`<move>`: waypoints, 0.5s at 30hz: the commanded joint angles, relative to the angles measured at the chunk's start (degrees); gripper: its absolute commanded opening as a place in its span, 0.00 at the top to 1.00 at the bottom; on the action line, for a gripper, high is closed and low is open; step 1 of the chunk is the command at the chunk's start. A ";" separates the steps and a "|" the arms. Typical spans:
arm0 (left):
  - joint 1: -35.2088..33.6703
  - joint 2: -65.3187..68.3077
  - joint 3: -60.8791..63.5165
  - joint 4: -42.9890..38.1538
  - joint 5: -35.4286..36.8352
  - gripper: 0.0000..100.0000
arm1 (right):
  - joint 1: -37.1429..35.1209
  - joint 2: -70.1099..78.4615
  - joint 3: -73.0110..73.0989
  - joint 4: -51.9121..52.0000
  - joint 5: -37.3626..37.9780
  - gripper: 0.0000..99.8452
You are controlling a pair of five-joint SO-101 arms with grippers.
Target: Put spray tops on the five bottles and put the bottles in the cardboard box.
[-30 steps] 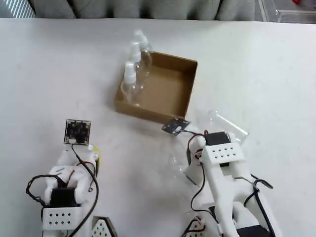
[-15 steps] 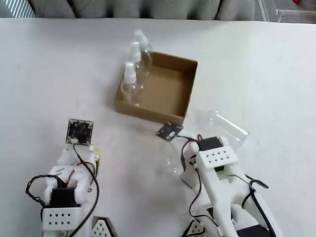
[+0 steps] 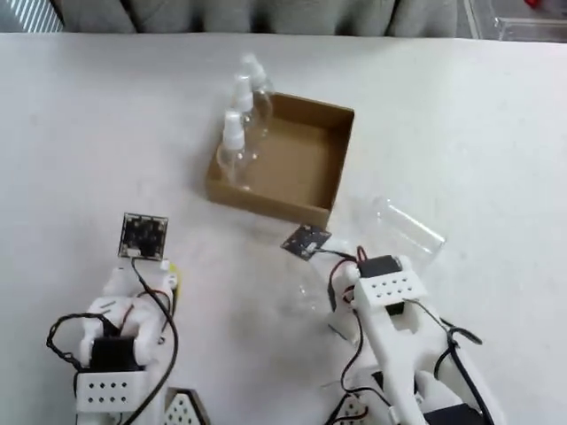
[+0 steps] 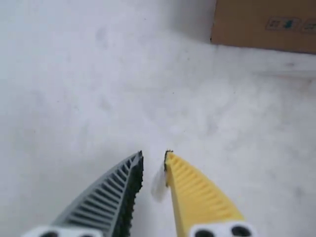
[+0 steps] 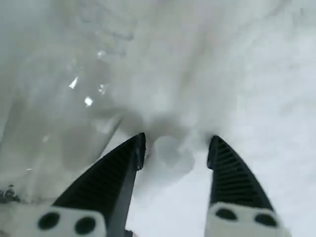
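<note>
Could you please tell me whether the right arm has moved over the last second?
Yes. The right arm has pulled back a little, away from the box and toward its own base.

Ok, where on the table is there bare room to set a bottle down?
The widest bare patch of table lies left of the cardboard box, beyond the left arm. Another lies far right, past the lying clear bottle. It is crowded between the box's near wall and the right arm.
</note>
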 commanded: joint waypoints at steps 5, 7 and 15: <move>-0.57 -0.75 -0.26 -0.44 -0.35 0.92 | 8.22 -1.10 -10.55 7.60 1.05 0.97; -0.57 -0.75 -0.26 -0.44 -0.26 0.92 | 10.24 -1.10 -17.41 13.14 1.05 0.98; -7.60 -1.10 -0.26 -4.40 -0.09 0.92 | 1.63 -1.19 -36.92 26.33 0.53 0.98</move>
